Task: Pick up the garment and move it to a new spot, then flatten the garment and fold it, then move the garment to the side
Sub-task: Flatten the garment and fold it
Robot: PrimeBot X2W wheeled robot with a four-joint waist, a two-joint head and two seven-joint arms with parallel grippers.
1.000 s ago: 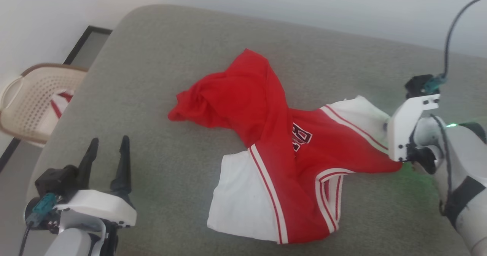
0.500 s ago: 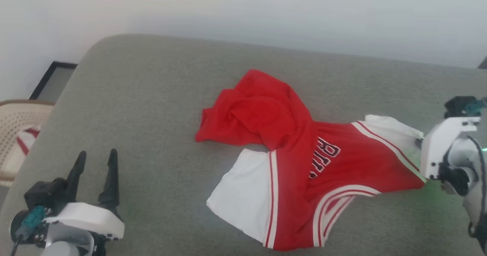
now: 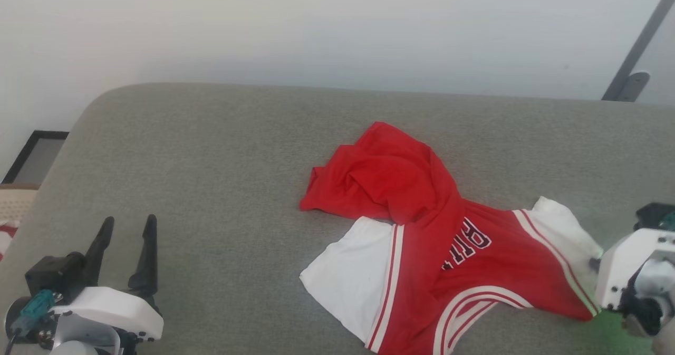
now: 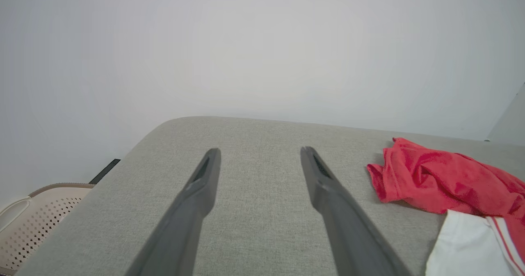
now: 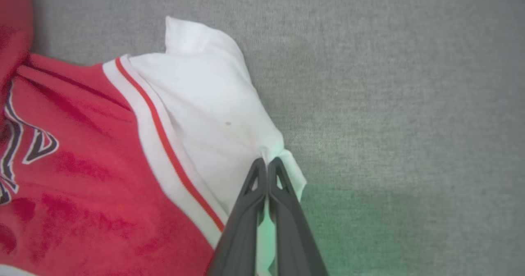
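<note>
The garment (image 3: 401, 186) lies crumpled right of centre on the grey table top, its dark chest lettering (image 3: 469, 241) partly folded under and unreadable. The right gripper (image 5: 267, 161) pinches the white sleeve (image 5: 205, 103) at its edge. The left gripper (image 3: 129, 222) gapes empty over open table top.

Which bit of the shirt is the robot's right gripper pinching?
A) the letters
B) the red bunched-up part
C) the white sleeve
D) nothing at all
C: in the right wrist view the right gripper has its fingers shut on the edge of the white sleeve of the shirt.
</note>
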